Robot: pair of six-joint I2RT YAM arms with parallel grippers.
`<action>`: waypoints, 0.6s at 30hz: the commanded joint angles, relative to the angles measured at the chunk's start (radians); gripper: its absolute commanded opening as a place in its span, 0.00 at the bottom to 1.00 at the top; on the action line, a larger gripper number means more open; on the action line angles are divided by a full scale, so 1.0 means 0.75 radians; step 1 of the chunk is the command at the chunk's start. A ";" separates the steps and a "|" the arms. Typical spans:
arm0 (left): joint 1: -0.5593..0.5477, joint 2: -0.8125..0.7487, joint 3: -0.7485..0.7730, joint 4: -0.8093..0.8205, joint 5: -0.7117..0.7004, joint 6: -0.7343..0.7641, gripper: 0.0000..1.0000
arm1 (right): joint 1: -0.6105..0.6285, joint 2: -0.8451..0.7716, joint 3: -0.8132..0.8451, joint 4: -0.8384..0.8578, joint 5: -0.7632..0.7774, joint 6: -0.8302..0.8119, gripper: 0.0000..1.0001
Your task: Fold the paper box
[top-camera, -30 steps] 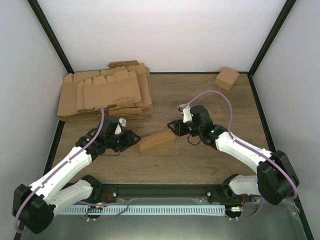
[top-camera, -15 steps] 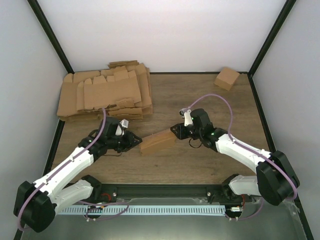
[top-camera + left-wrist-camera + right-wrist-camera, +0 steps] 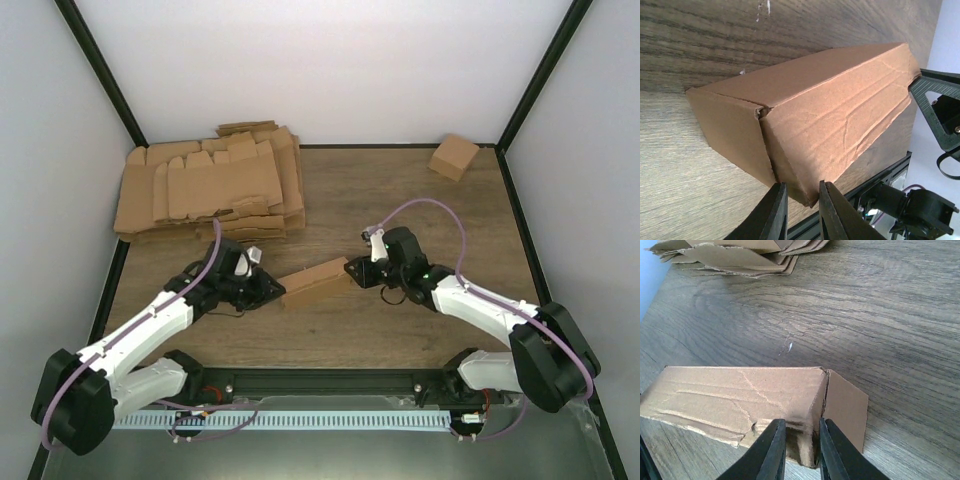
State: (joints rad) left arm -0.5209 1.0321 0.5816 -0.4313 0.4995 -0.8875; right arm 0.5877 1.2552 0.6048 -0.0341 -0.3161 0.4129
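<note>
**Item 1. Paper box** (image 3: 314,283): plain brown cardboard, formed into an oblong carton and lying on its long side. It sits on the wood-grain table (image 3: 420,200), roughly midway between the left and right edges and nearer the near edge than the far one. The board is creased and wrinkled along its length.

**Item 2. My left gripper** (image 3: 272,290): at the carton's left end, clenched narrowly on the lower corner of the cardboard. The end panel (image 3: 730,135) beside it looks folded in, with a small gap at its upper corner.

**Item 3. My right gripper** (image 3: 352,272): at the right end, pinched on the cardboard of the end wall. One end flap (image 3: 846,410) stands ajar just beside my fingers.

**Item 4. Thick pile of flat brown cardboard blanks** (image 3: 210,190): far-left corner of the table, well apart from the work.

**Item 5. Small cube-like brown carton** (image 3: 453,156): far-right corner, with nothing touching it.

**Step in hand (my judgement):** the body is formed and I am closing the ends.

**Next move calls for:**
- Keep the left grip as an anchor.
- Free the right fingers to press the ajar flap flat and tuck it in.
- Use light force, since the board is already wrinkled.

**Markings:** none. I can read no print, label or brand on any cardboard here.
</note>
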 commanded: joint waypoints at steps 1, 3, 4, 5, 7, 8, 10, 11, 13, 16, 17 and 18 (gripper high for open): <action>0.007 0.024 -0.047 -0.020 0.012 0.047 0.20 | -0.009 -0.005 -0.054 0.028 0.004 0.004 0.20; 0.006 0.035 -0.064 -0.005 0.025 0.050 0.19 | -0.010 0.004 -0.073 0.047 0.001 0.002 0.19; 0.005 0.040 -0.074 0.007 0.031 0.049 0.19 | -0.010 0.008 -0.082 0.056 0.000 -0.001 0.19; 0.006 0.044 -0.082 0.017 0.033 0.048 0.19 | -0.010 0.014 -0.090 0.064 0.001 -0.002 0.19; 0.006 0.056 -0.097 0.023 0.032 0.051 0.18 | -0.010 0.027 -0.100 0.072 0.000 -0.001 0.19; 0.006 0.059 -0.101 0.024 0.032 0.052 0.18 | -0.009 0.034 -0.102 0.073 0.001 -0.002 0.19; 0.005 0.065 -0.112 0.025 0.028 0.057 0.18 | -0.008 0.036 -0.110 0.076 0.000 -0.002 0.21; 0.007 0.066 -0.114 0.023 0.026 0.060 0.18 | -0.009 0.032 -0.108 0.074 -0.005 -0.003 0.23; 0.005 0.067 -0.106 0.008 0.017 0.068 0.18 | -0.009 0.011 -0.093 0.064 -0.010 -0.008 0.28; 0.005 0.063 -0.034 -0.062 -0.011 0.101 0.21 | -0.010 -0.022 -0.026 0.009 0.004 -0.024 0.36; 0.005 0.064 -0.009 -0.082 -0.020 0.112 0.21 | -0.009 -0.034 0.003 -0.014 0.012 -0.031 0.37; 0.005 0.067 0.017 -0.100 -0.028 0.121 0.23 | -0.009 -0.042 0.033 -0.035 0.020 -0.035 0.38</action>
State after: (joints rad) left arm -0.5159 1.0630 0.5495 -0.3950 0.5354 -0.8429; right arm 0.5838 1.2537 0.5564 0.0296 -0.3172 0.4080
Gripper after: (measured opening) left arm 0.212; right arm 0.361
